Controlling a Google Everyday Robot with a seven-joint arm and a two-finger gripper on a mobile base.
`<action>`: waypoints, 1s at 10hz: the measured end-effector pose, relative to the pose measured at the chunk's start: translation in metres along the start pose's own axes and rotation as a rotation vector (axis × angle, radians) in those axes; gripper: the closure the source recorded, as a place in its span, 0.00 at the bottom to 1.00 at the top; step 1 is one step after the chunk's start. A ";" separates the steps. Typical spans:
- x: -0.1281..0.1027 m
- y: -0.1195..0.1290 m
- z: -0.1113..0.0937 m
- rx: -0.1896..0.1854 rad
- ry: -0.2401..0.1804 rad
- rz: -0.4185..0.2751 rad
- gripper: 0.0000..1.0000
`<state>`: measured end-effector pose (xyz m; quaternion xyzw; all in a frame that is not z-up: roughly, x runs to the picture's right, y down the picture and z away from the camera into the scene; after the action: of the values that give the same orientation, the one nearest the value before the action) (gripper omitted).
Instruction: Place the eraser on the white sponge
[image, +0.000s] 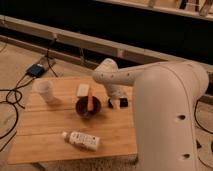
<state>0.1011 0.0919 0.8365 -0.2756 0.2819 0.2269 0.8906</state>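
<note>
The eraser (123, 102) is a small black block lying on the wooden table (50, 125), right of the dark bowl (88, 107). The white sponge (83, 90) lies just behind the bowl on its left. My gripper (115, 103) hangs from the white arm (117, 75) and is low over the table, above the eraser. I cannot tell whether it touches the eraser. The arm's large white body fills the right side of the view.
An orange stick-like object (90, 99) stands in the dark bowl. A white cup (45, 90) stands at the table's left. A long white bottle (82, 141) lies near the front edge. Cables and a small box (35, 70) lie on the floor to the left.
</note>
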 end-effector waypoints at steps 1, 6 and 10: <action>-0.002 -0.004 0.003 0.017 0.007 -0.046 0.35; -0.044 -0.033 0.022 0.104 -0.020 -0.310 0.35; -0.071 -0.030 0.039 0.028 -0.147 -0.387 0.35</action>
<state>0.0803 0.0757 0.9189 -0.2949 0.1611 0.0670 0.9395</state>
